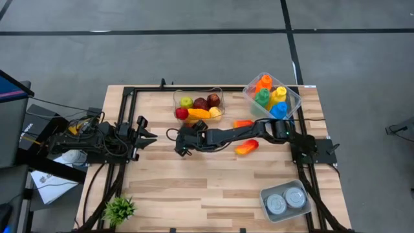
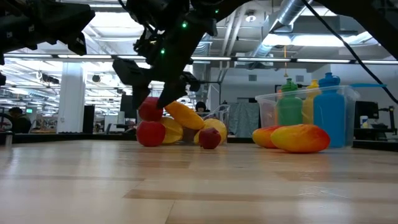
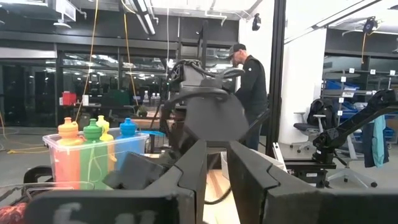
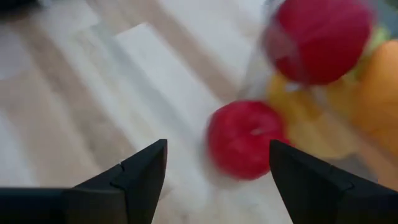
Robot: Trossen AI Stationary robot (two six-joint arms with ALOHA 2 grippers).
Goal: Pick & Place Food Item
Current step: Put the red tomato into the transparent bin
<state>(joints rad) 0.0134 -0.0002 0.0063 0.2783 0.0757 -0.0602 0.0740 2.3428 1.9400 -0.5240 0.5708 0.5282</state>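
A red apple [image 4: 244, 140] lies on the wood just outside the near left corner of a clear fruit container [image 1: 199, 97], where the high view shows the apple [image 1: 182, 113] too. The container holds more fruit, among it a second red one [image 4: 317, 37]. My right gripper [image 4: 217, 144] is open above the table, just near of the container [image 1: 184, 144]. Its fingers point at the apple, which lies ahead of the tips; in the low view the gripper [image 2: 161, 81] hangs over the apple [image 2: 151, 132]. My left gripper [image 1: 146, 131] waits at the table's left, fingers a narrow gap apart.
Two orange-red fruits [image 1: 247, 147] [image 1: 242, 123] lie right of the gripper, under my right arm. A bin of coloured bottles [image 1: 272, 97] stands at the far right, a bin of cans [image 1: 284, 200] at the near right, a small plant [image 1: 119, 208] at the near left. A person [image 3: 252, 87] stands beyond the table.
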